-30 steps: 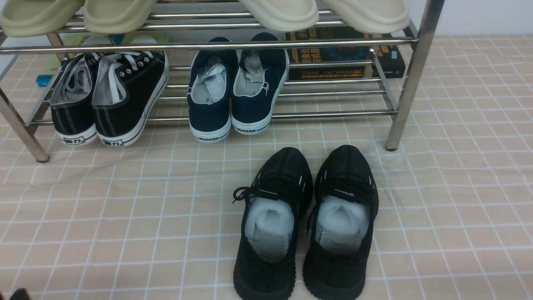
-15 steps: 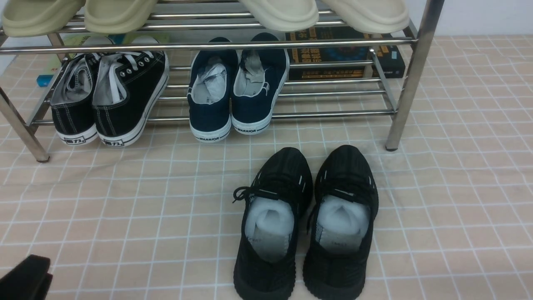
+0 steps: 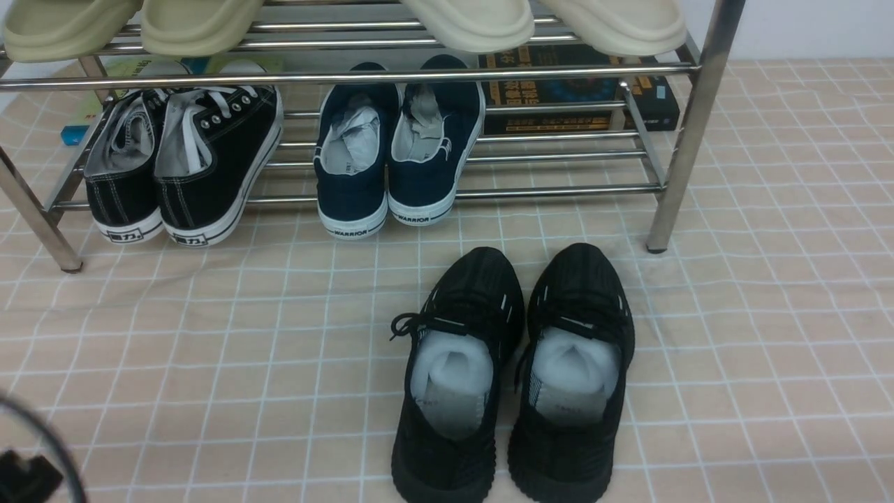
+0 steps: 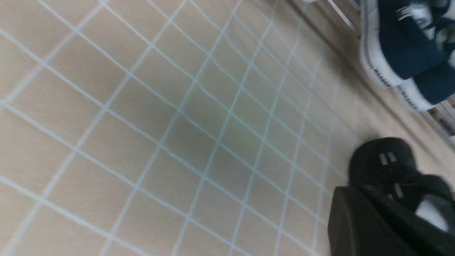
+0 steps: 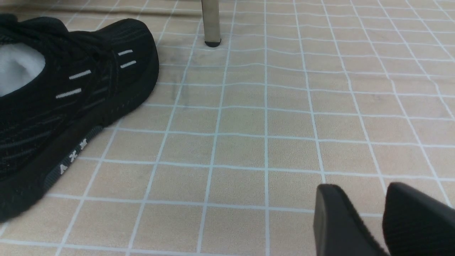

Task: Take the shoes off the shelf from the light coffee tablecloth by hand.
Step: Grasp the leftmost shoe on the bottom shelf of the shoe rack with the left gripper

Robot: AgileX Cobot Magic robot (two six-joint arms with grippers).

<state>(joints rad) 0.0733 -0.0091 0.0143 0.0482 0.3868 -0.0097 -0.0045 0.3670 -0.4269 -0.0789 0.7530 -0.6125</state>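
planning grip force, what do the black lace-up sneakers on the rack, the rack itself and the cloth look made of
The shoes: likely black canvas, matte with white stitching, over white, probably rubber, soles. The shelf: metal tubes, shiny chrome-like finish with bright reflections. The light coffee tablecloth: seemingly thin fabric, matte, slightly wrinkled.

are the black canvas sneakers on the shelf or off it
On the shelf: both black canvas sneakers rest on the lower tier of the chrome shelf, heels outward, beside the navy slip-ons.
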